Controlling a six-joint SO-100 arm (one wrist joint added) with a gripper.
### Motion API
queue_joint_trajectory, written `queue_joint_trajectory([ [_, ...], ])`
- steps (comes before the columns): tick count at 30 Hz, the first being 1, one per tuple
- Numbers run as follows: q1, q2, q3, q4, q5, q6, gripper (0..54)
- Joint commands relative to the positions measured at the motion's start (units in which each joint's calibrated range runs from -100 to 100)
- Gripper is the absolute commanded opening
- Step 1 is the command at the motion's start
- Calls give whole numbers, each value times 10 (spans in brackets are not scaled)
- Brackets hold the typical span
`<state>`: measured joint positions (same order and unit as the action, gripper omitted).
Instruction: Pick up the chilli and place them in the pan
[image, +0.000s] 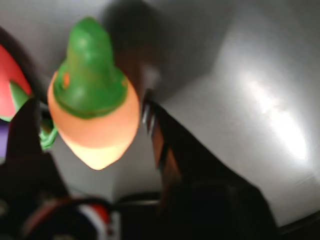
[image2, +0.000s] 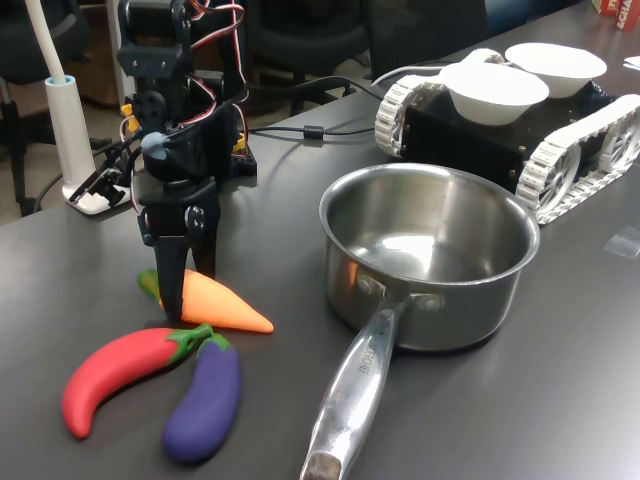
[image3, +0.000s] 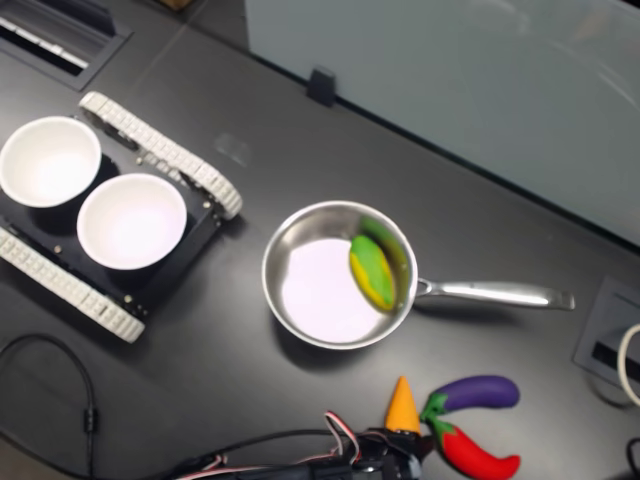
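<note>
Not sitting empty, pan (image2: 428, 260); carrot (image2: 218, 302) between fingers (image2: 172, 290) outside.

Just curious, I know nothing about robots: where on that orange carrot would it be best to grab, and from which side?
Probably the thick end of the carrot near its green cap, from above, where the tool stands. It lies flat on the table; its tapered tip would likely slip.

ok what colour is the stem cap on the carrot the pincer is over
Green, on the orange carrot; the stem cap shows best in the wrist view.

dark table (image2: 560, 400), black chairs (image2: 300, 40) — glare
</note>
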<state>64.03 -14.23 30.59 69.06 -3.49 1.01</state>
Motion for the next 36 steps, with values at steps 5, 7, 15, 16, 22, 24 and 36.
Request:
queue_joint_trajectory([
  [5, 11, 26, -60, -13, 10, 9, 289],
  [7, 11, 30, -64, -11, 10, 9, 276],
  [15, 4, 26, -59, -10, 21, 8, 124],
  [16, 4, 25, -57, -10, 25, 8, 104],
  [22, -8, -11, -19, -25, 45, 8, 10],
  [24, -12, -33, 4, -35, 49, 8, 0],
  [36, 4, -155, 14, -34, 37, 8, 0],
])
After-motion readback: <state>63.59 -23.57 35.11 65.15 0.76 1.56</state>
